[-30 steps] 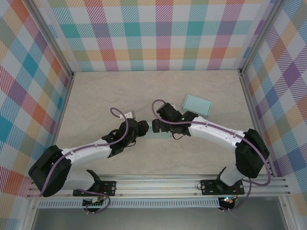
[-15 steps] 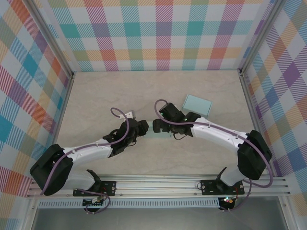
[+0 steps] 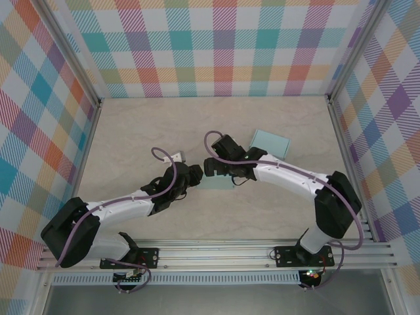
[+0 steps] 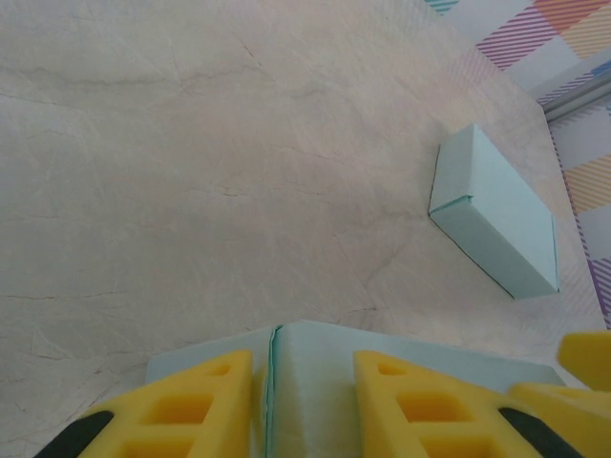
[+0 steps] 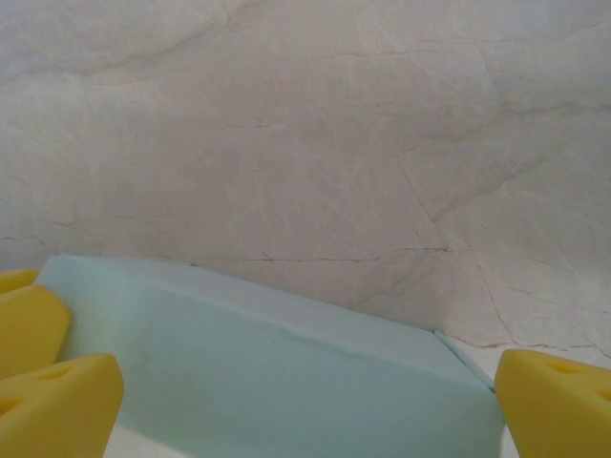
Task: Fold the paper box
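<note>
Mid desk (image 3: 131, 131), at 7 o'clock from the done box (image 3: 270, 142): paper box (image 3: 216, 182); left tool (image 4: 305, 363) nearly shut over its fold, cannot tell if pinching; right tool (image 5: 296, 377) spread wide; could rip if squeezed crooked.

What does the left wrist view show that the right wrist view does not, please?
Left wrist: a second, closed pale-green box lying apart on the marble-look table, and a corner of checked wall. Right wrist: the long side of the paper box, with the right hand spread wide along it. Both: that paper box and the table.
</note>
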